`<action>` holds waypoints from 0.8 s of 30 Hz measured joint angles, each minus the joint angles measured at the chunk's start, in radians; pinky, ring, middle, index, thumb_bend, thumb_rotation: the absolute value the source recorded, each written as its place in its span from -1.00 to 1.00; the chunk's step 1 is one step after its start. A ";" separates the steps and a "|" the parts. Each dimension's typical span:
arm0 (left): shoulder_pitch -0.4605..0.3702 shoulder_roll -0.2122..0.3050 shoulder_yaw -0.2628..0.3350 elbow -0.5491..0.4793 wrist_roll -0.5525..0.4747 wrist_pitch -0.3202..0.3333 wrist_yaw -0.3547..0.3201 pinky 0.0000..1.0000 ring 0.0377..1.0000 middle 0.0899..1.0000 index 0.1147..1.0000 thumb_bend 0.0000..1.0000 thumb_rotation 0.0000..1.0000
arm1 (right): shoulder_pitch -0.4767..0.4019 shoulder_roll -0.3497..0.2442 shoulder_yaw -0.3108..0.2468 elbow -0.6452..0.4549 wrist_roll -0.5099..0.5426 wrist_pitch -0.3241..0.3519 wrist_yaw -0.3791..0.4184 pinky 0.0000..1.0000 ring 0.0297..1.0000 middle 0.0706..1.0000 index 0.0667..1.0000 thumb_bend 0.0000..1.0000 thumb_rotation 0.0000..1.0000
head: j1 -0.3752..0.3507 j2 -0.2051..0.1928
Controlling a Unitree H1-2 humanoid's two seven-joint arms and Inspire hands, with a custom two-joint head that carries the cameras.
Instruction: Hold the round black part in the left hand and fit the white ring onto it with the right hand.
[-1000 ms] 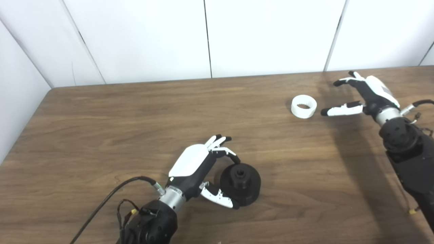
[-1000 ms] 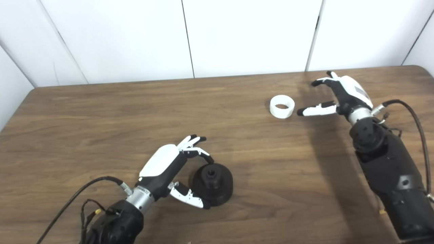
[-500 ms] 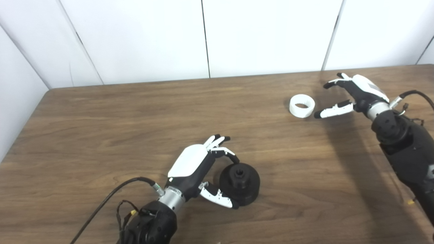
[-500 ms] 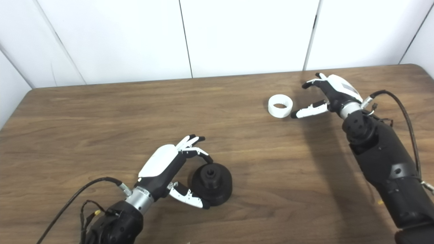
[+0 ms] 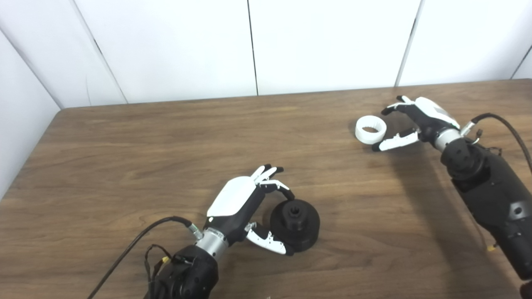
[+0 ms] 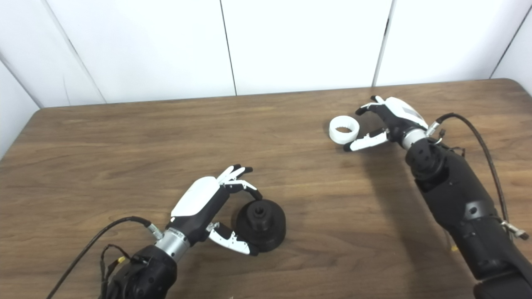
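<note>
The round black part stands on the wooden table near the front middle. My left hand lies against its left side, partly closed: one curled finger touches its back rim, the thumb reaches along its front, and the part rests on the table. The white ring lies on the table at the back right; it also shows in the right eye view. My right hand is open just right of the ring, thumb near its front edge and fingers spread behind it, not holding it.
White wall panels rise just behind the table's far edge. The table's left edge and back left corner are in view. Cables trail from both wrists, one of them along the table at the front left.
My right hand has moved left toward the white ring, its thumb now beside the ring's front. The left hand and black part have not moved. The view shifted slightly.
</note>
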 measured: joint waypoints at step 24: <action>0.003 -0.007 0.004 0.002 -0.001 0.003 0.000 0.74 1.00 0.91 0.10 0.92 -0.64 | -0.036 0.035 0.013 0.059 -0.002 -0.007 -0.017 1.00 1.00 0.98 0.57 1.00 -0.21 | 0.003 -0.003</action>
